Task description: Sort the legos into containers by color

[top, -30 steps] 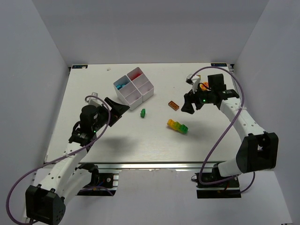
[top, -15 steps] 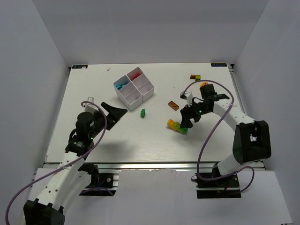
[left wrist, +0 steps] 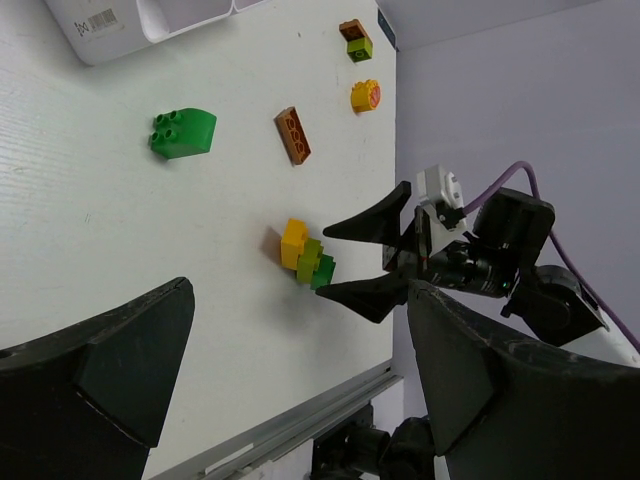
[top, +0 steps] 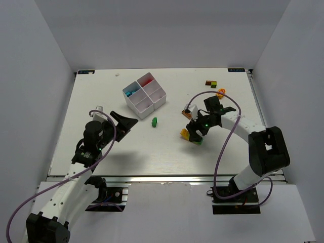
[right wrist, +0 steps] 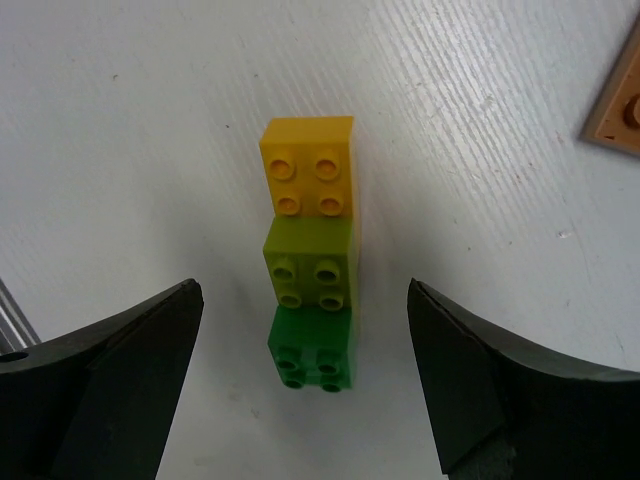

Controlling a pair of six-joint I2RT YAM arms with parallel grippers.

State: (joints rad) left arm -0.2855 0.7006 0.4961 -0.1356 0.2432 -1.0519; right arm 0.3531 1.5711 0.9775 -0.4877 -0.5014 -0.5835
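We are holding the right gripper [right wrist: 300, 300] wide open over the stack of yellow, lime and green legos [right wrist: 308, 250] on the table [top: 96, 96], fingers clear of it. The left gripper [top: 126, 121] is hovering, also wide open, near the white tray [top: 135, 107], which is carrying red bricks [top: 147, 80] and blue bricks [top: 132, 92] in separate compartments. One green brick [top: 154, 121] is lying near the tray.

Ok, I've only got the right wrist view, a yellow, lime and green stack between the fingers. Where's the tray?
Observer: The white tray sits toward the table's far left, apart from the right gripper.
Operator: Anything in it?
Observer: One compartment holds blue pieces, the next red pieces; four look empty.
Operator: And the left arm?
Observer: The left gripper hovers open near a loose green brick, holding nothing.
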